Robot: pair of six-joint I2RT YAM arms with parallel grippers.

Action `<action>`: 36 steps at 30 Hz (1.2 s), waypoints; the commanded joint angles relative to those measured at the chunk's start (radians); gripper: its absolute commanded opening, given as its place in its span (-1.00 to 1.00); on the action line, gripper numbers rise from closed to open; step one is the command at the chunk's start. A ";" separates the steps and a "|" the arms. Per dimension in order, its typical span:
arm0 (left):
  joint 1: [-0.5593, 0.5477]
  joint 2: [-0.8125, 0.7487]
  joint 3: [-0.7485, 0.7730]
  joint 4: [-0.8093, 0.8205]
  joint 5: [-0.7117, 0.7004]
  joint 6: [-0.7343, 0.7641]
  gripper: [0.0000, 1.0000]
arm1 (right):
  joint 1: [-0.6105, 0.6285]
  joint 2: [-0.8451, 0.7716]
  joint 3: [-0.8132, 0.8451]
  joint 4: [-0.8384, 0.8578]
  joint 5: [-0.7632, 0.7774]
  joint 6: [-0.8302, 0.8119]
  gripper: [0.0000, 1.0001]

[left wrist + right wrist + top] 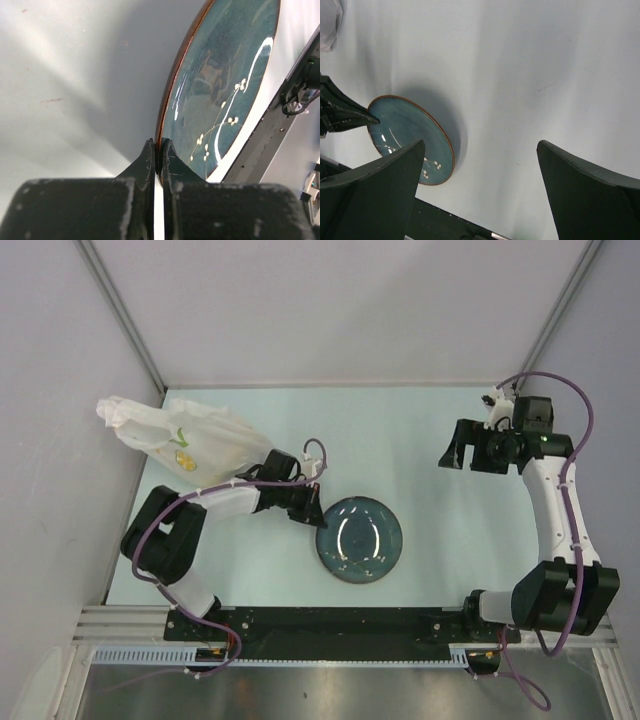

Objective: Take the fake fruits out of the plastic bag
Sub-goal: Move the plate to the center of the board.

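The plastic bag (190,440) lies crumpled at the table's far left, white and translucent with small green and yellow marks. A corner of it shows in the right wrist view (327,25). No fake fruit shows outside it; what is inside is hidden. My left gripper (312,512) is just right of the bag, shut on the left rim of the round dark blue-green plate (360,540). In the left wrist view the fingertips (150,152) pinch the plate's brown edge (165,107). My right gripper (455,455) is open and empty, held above the far right of the table.
The plate (410,135) carries nothing. Grey walls enclose the table at the back and on both sides. A black rail (340,625) runs along the near edge.
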 commanded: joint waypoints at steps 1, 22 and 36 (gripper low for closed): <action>0.016 -0.059 -0.035 -0.062 -0.176 0.168 -1.00 | 0.065 0.037 0.066 0.044 0.000 -0.013 0.99; 0.123 0.063 0.053 -0.396 -0.112 0.336 -0.99 | 0.437 0.336 0.330 0.068 0.105 -0.143 0.99; 0.165 -0.088 0.321 -0.528 0.045 0.388 0.39 | 0.479 0.478 0.529 0.062 0.155 -0.145 0.99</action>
